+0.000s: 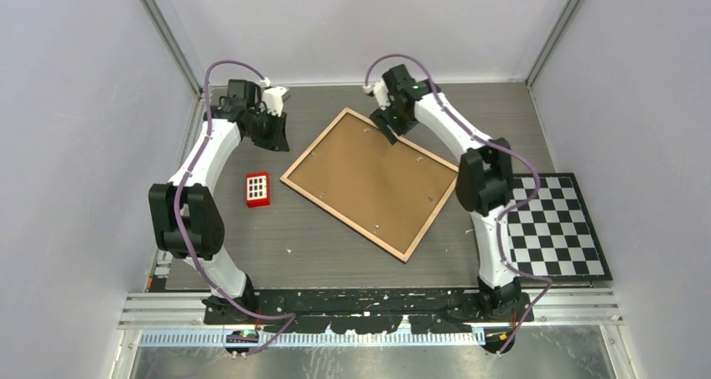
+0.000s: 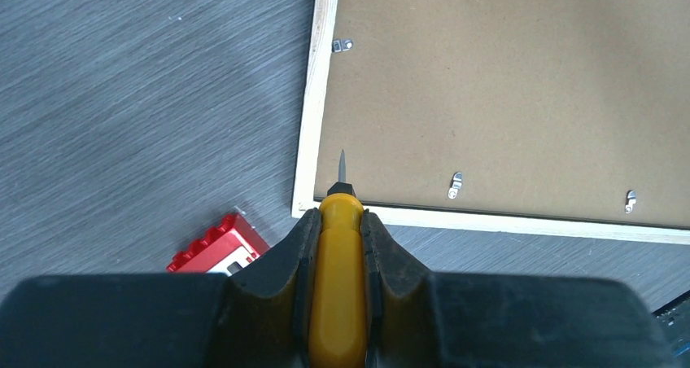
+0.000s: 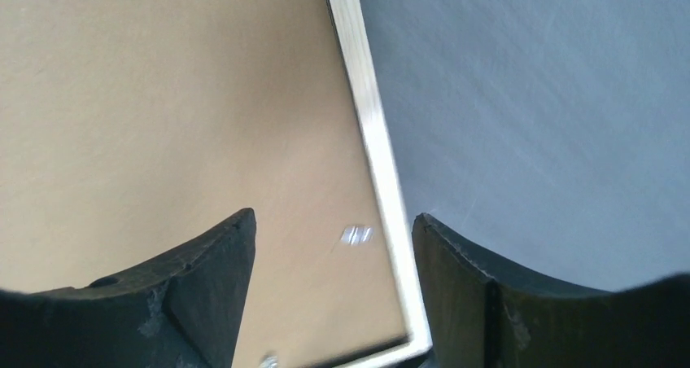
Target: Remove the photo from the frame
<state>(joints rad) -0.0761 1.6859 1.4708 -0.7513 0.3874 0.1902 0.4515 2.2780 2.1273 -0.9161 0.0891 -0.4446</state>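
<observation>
One yellow screwdriver point(image 2: 340, 291) sits clamped in my left pincer point(image 2: 340, 221); right pincer point(image 3: 332, 221) gapes above the face-down frame point(image 1: 371, 180), photo hidden.

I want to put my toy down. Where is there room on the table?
The bare strip of table between the frame and the arm bases is free. So is the far right corner. It is tight between the red box and the frame.

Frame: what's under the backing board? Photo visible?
The frame lies face-down on the table, brown backing board up, metal clips along its edge. Whatever is beneath the board is covered; no photo shows in any view.
</observation>
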